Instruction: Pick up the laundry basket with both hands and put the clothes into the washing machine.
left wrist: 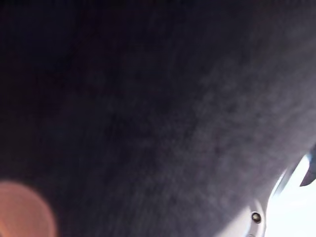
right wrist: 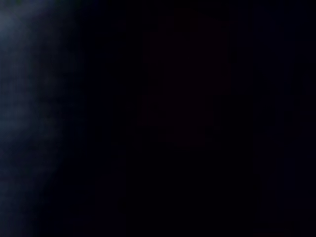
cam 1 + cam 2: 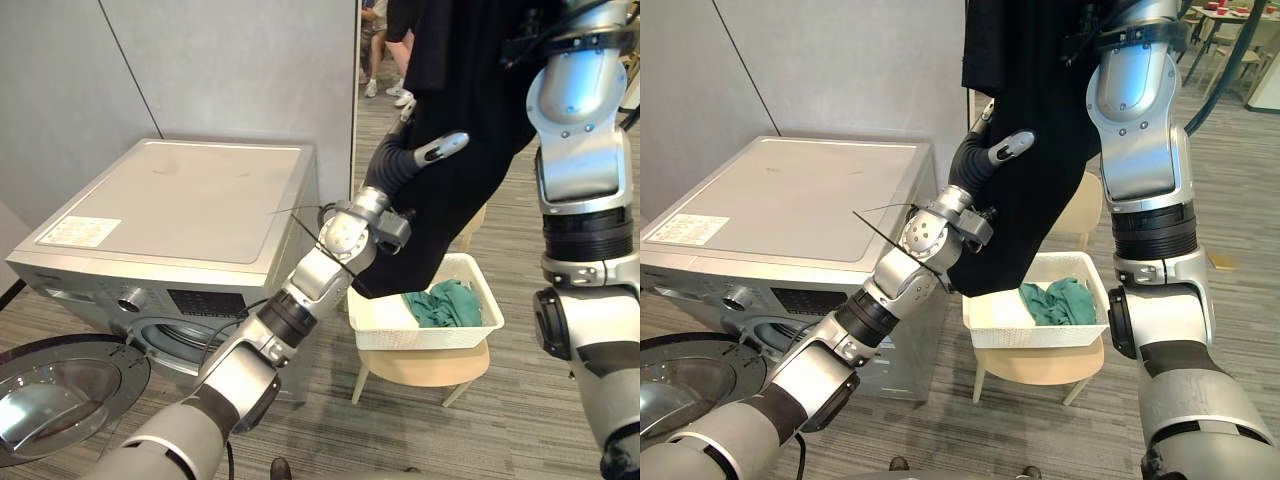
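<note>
A large black garment (image 3: 470, 170) hangs from above the top of the eye views, where my right arm (image 3: 1135, 130) rises beside it. Its lower end dangles over the white laundry basket (image 3: 385, 328). My left hand (image 3: 432, 151) reaches up from the lower left and lies against the garment's near edge at mid height. Black cloth (image 1: 148, 108) sits close against the left wrist camera, and the right wrist view is dark. Green clothes (image 3: 445, 303) lie in the basket. The washing machine (image 3: 190, 200) stands at the left, with its round door (image 3: 55, 400) swung open.
The basket rests on a beige stool (image 3: 425, 368) just right of the machine. A second pale chair (image 3: 472, 228) stands behind the garment. Grey wall panels (image 3: 200, 70) back the machine. A person's legs (image 3: 383, 60) show in the far passage.
</note>
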`<state>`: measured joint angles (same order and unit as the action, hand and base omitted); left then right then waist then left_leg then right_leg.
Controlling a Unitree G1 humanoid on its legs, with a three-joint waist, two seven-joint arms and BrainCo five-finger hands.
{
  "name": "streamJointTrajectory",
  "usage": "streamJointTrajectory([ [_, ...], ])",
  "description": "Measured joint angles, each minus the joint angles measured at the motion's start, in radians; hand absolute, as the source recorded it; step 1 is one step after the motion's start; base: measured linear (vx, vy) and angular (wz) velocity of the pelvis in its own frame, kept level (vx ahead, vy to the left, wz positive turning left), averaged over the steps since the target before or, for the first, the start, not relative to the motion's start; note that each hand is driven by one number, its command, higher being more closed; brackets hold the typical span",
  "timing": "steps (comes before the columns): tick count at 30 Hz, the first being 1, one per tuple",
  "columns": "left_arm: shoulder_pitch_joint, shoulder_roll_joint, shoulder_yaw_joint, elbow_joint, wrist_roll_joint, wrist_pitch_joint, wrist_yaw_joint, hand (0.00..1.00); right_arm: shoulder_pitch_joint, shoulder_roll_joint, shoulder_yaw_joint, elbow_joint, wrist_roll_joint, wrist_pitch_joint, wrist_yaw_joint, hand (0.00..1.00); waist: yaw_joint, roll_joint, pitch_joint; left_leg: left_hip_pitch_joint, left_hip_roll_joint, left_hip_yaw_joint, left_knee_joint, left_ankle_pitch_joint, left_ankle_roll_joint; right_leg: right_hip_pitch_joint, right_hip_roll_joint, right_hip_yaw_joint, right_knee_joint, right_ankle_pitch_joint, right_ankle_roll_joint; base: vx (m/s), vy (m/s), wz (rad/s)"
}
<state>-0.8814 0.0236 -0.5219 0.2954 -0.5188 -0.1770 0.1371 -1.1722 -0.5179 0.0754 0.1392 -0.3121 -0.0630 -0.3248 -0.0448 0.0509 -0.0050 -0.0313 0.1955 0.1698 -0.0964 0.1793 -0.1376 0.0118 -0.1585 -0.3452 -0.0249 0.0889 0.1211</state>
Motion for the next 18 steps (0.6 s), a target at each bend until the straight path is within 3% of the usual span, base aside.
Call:
streamJointTrajectory([
  [7, -0.012, -0.029, -0.04, 0.043, 0.071, 0.015, -0.004, 0.0, 0.0, 0.0, 0.001, 0.005, 0.0, 0.0, 0.001, 1.0, -0.007, -0.004, 0.001, 0.011, 0.002, 0.022, 0.0, 0.0, 0.0, -0.005, 0.0, 0.019, 0.002, -0.005, 0.001, -0.01, 0.002, -0.08],
  [18, -0.155, -0.038, -0.015, 0.087, 0.027, 0.012, 0.047, 0.0, 0.001, 0.002, -0.001, 0.004, 0.009, -0.004, 0.002, 1.0, -0.029, -0.011, 0.0, 0.029, 0.007, 0.06, 0.0, -0.005, -0.005, -0.017, 0.004, 0.057, 0.004, 0.001, 0.003, 0.01, -0.003, -0.09],
])
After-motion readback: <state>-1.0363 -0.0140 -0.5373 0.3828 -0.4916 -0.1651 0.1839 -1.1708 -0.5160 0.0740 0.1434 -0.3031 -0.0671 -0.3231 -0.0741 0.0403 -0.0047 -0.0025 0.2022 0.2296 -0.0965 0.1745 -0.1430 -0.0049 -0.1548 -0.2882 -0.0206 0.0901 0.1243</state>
